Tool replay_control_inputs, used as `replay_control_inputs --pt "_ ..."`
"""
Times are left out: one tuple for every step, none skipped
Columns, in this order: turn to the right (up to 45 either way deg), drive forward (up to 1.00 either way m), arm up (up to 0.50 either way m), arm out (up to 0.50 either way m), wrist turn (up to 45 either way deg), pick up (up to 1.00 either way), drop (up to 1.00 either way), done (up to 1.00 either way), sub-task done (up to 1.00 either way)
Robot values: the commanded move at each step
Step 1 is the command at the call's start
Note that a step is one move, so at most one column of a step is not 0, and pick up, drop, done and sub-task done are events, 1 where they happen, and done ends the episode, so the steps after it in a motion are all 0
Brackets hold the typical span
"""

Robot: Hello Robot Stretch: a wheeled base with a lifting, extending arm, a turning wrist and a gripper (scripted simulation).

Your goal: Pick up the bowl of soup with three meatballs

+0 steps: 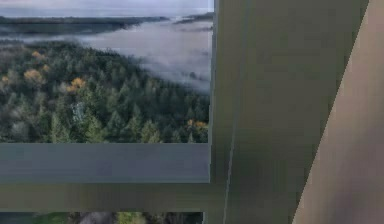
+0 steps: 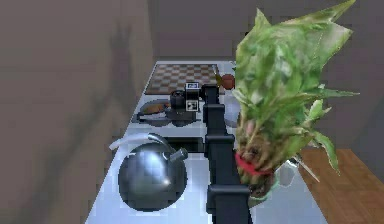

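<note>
Approach geometry depends on one relation: in the arm side view the bowl [image 2: 155,107], a shallow dark dish with brown contents, rests on the pale counter [image 2: 105,208] just beside the gripper [image 2: 174,103], toward that view's left. Meatballs cannot be counted. The arm [image 2: 216,150] reaches up the picture between a round metal kettle [image 2: 152,176] on its left and a leafy plant [image 2: 282,90] on its right; a chequered board [image 2: 183,74] lies farther out. Finger spacing, contact with the bowl, and whether anything is held cannot be determined. The dish is round, so no grasp axis is preferred; the correction needed is judged a short shift leftward in that view.
</note>
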Motion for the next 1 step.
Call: replay_control_inputs --pt "0.0 0.00 0.10 0.00 0.0 0.00 0.00 0.00 0.00"
